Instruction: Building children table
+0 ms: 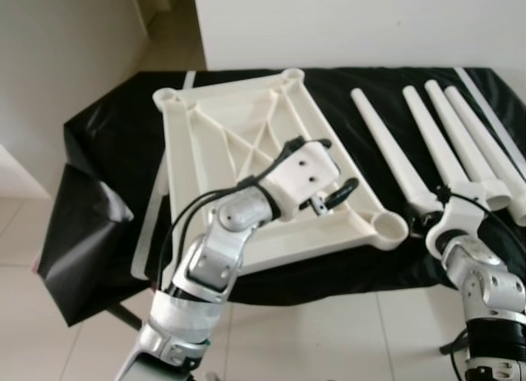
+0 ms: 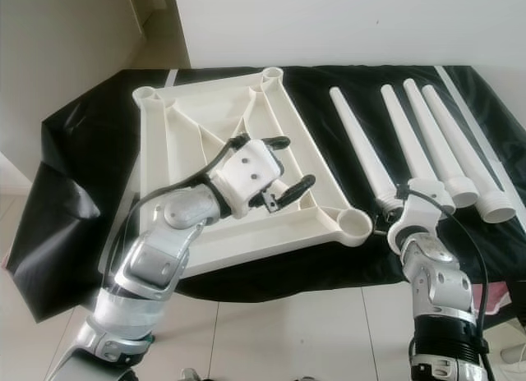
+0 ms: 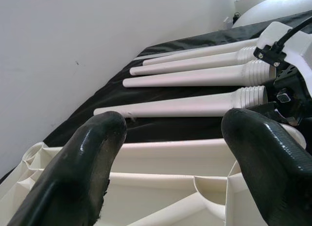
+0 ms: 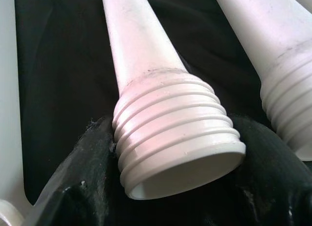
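The white plastic table top [image 1: 215, 126] lies upside down on a black cloth, its ribs and corner sockets facing up. My left gripper [image 1: 339, 163] hovers open over its near right part, with nothing between its fingers [image 3: 92, 153]. To the right lie several white tapered legs [image 1: 448, 135], side by side. My right gripper [image 2: 390, 221] is at the near, threaded end [image 4: 170, 133] of the leftmost leg [image 1: 386, 147]. Its black fingers [image 4: 83, 187] press on both sides of the thread. The near right corner socket [image 1: 389, 227] is just left of that end.
The black cloth [image 1: 90, 225] covers the work surface and hangs down at the left. A white wall [image 1: 345, 24] stands right behind it. A pale strip [image 1: 150, 225] lies along the table top's left side. Light floor tiles [image 1: 329, 332] are in front.
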